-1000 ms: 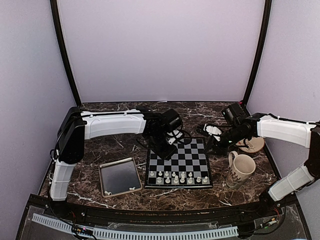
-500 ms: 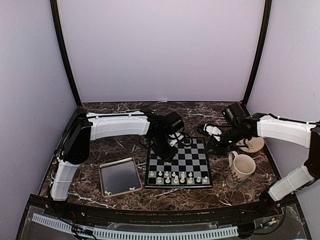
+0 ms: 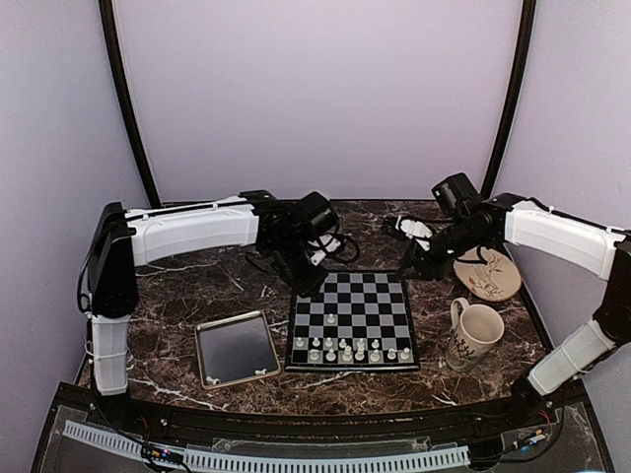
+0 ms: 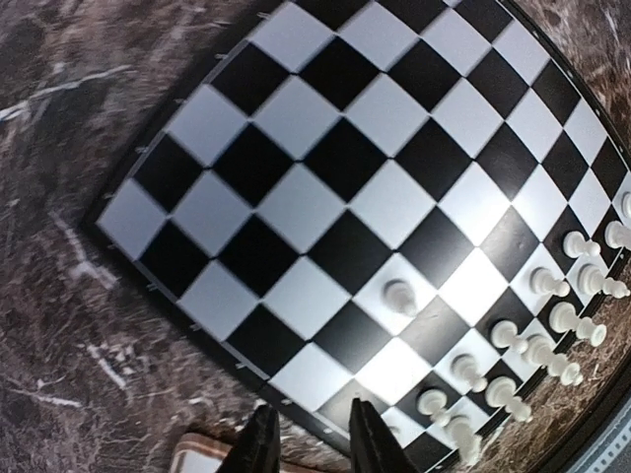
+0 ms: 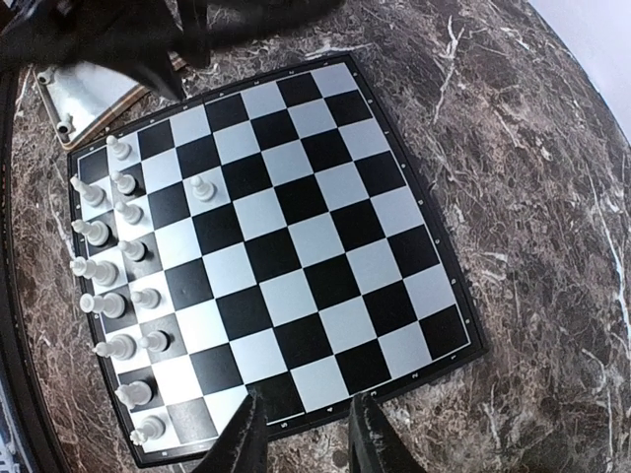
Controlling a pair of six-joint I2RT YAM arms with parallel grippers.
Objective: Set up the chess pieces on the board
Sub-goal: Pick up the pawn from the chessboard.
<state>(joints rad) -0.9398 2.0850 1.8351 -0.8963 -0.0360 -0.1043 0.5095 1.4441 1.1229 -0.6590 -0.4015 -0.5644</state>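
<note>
Left pincer (image 4: 311, 419) and right pincer (image 5: 306, 409) parted, empty, at board (image 3: 355, 305) far corners; chess pieces (image 3: 350, 350) along near edge

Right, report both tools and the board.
Left tool open, empty. Right tool open, empty. Chess pieces on board, near edge, one standing ahead. Nothing blocking.

No lettering, number, brand or sign can be read in any view. The mug (image 3: 478, 330), at four o'clock from the board (image 3: 360, 301), bears only a dark plant-like pattern.
</note>
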